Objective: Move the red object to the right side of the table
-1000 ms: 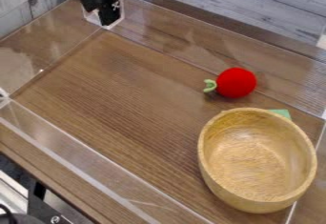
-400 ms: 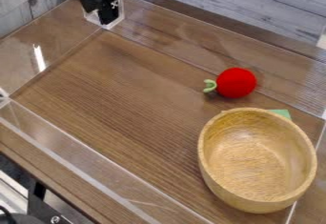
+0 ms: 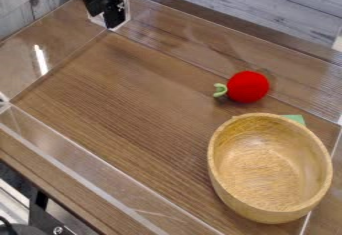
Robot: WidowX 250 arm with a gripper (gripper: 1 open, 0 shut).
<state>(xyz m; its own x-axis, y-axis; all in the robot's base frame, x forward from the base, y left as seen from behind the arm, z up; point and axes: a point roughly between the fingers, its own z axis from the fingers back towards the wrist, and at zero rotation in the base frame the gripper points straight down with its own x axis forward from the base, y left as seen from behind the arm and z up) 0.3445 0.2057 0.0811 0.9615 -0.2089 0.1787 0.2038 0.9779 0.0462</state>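
The gripper [image 3: 104, 11] hangs near the top left corner of the picture, pointing down at the table [image 3: 127, 109], its dark jaws spread apart with nothing between them. It is well apart from the wooden bowl [image 3: 269, 167], which serves here as the landmark: the gripper sits far up and to the left of the bowl, close to the clear wall [image 3: 38, 41] that runs along the table's left edge. The red object [image 3: 247, 86] lies on the bare wood just above the bowl's rim, near it but not touching, with its small green leaf pointing to the left. A bit of something green [image 3: 294, 120] shows at the bowl's upper right edge, too much hidden to tell what it is. The bowl stands upright and holds nothing, low on the right of the table. Beyond the bowl, at the top of the view, pale grey planks [image 3: 254, 4] run behind the table's far wall.
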